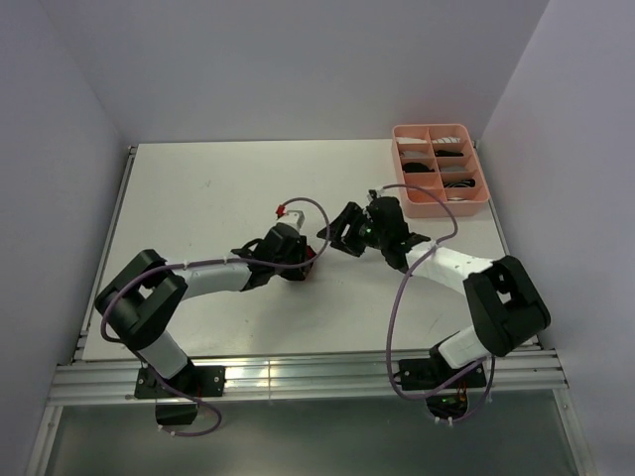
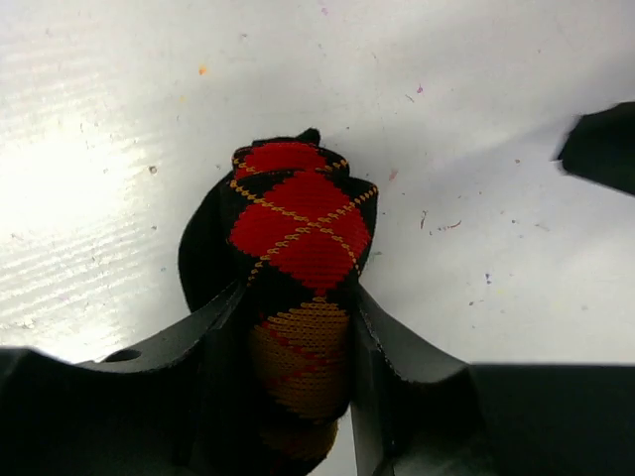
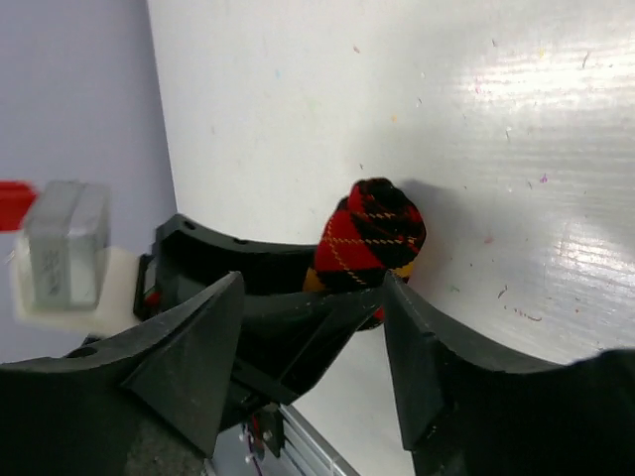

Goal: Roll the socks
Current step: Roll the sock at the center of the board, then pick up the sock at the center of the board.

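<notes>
One pink tray (image 1: 444, 208) sits upper right, well apart. Left gripper (image 2: 300, 297) clamps the rolled argyle sock (image 2: 298, 213); right gripper (image 1: 344, 234) gapes empty just beside it.

From high behind the arm bases one camera looks down on the whole table (image 1: 198, 188), while each wrist camera peers close along its own fingers (image 2: 407, 367) (image 3: 189, 347), both meeting on the argyle sock (image 2: 298, 228) (image 3: 369, 233) ahead of them.
</notes>
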Controlling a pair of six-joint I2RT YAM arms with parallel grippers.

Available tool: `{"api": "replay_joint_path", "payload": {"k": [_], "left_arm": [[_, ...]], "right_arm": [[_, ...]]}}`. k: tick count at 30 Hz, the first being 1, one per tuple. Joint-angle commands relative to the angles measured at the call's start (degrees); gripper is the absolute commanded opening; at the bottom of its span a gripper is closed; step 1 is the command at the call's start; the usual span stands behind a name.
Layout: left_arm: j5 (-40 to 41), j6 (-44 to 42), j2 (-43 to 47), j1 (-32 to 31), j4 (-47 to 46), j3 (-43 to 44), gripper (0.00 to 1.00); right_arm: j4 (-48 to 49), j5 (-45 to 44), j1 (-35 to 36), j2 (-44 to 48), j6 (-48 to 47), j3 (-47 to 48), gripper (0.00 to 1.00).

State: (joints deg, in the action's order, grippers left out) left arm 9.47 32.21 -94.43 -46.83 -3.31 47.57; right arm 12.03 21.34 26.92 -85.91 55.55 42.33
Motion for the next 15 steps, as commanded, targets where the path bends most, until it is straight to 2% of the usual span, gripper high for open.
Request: {"api": "replay_joint_path", "payload": {"k": [1,7,15], "left_arm": [[-8.9,7.2,1.6,2.6,0.8,-4.2,0.01],[-18.7,16.2,4.5,8.9,-8.5,-12.7,0.01],[-26.6,24.2,4.6,15.4,-19.5,-19.7,0.01]], "right_arm": [[4.4,-5.5,-0.4,3.3,0.9,-2.6,0.66],[6.2,-5.8,1.8,2.1,3.8,-5.5,0.75],[11.2,-7.3,7.1,-3.2,8.6,-6.0,0.83]]}}
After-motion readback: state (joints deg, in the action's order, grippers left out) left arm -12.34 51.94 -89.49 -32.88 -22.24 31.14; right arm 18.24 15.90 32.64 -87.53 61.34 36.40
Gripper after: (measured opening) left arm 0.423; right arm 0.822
